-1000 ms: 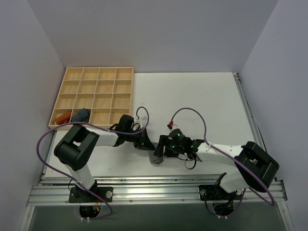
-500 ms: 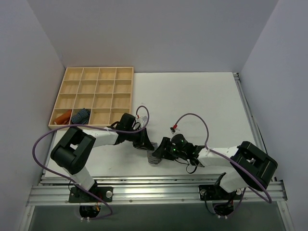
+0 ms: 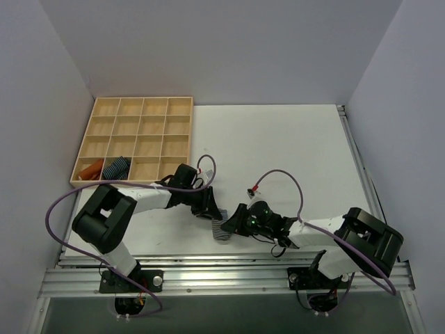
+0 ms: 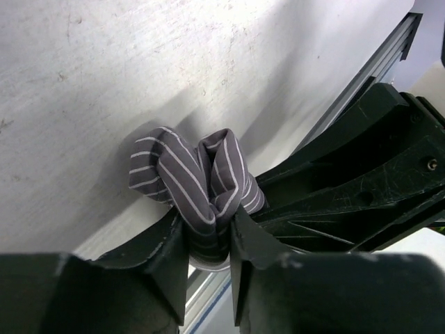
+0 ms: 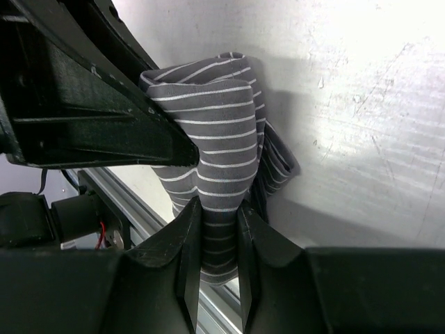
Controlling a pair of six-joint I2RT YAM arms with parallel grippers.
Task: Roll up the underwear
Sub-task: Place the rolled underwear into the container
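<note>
The underwear [image 3: 221,232] is a small bunched grey cloth with thin white stripes, lying near the table's front edge between the two arms. My left gripper [image 3: 211,213] reaches it from the far left, my right gripper [image 3: 230,224] from the right. In the left wrist view the underwear [image 4: 198,177] is folded into two lobes, and the left gripper [image 4: 208,243] is shut on its near end. In the right wrist view the right gripper [image 5: 217,236] pinches a fold of the underwear [image 5: 219,132], with the left gripper's dark finger pressed against the cloth's upper left.
A wooden grid tray [image 3: 139,106] sits at the back left, with an orange cloth [image 3: 89,169] and a blue striped roll [image 3: 117,165] in its near-left cells. An aluminium rail [image 3: 229,273] runs along the front edge, just below the underwear.
The right gripper has come down toward the front edge and closed on the underwear. The left gripper stayed almost where it was, and its jaws have eased a little.
</note>
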